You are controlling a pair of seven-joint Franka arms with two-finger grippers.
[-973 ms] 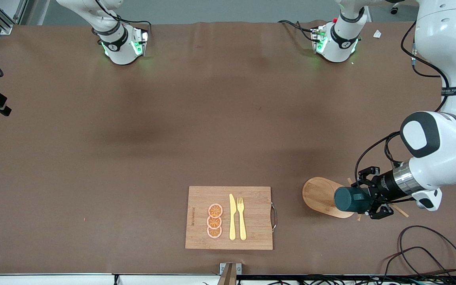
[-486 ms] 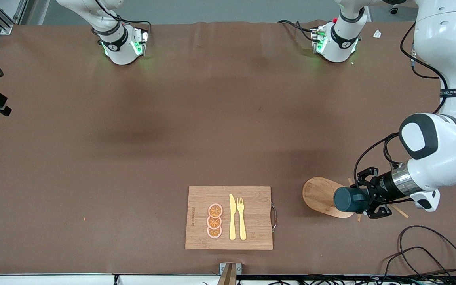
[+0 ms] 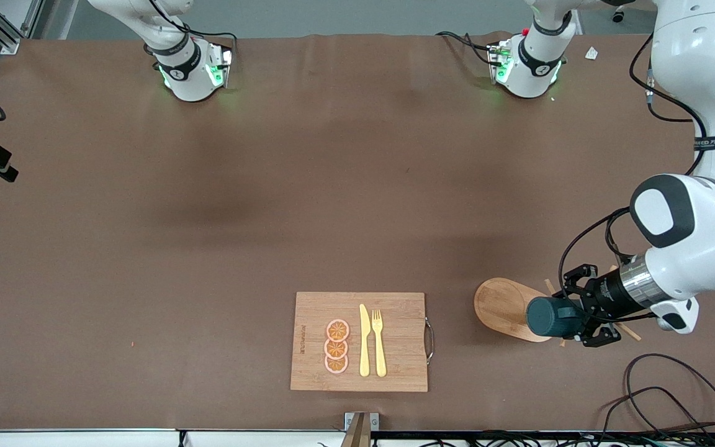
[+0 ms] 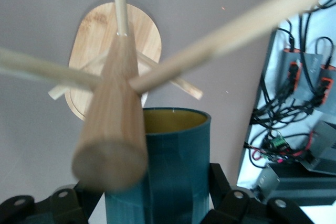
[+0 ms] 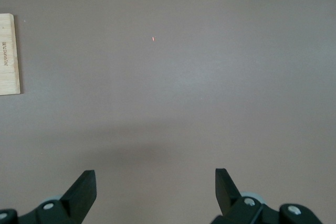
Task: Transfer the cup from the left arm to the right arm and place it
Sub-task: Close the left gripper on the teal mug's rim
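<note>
Lying sideways in the left gripper's [image 3: 571, 320] closed fingers, one teal cup [image 3: 553, 317] hangs over one oval wooden base [image 3: 501, 307] with peg branches. The right gripper [image 5: 155, 190] waits spread wide, holding nothing.

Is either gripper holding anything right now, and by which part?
The left gripper is shut on the cup, clamping the sides of its body near the base. The right gripper is open and holds nothing.
</note>
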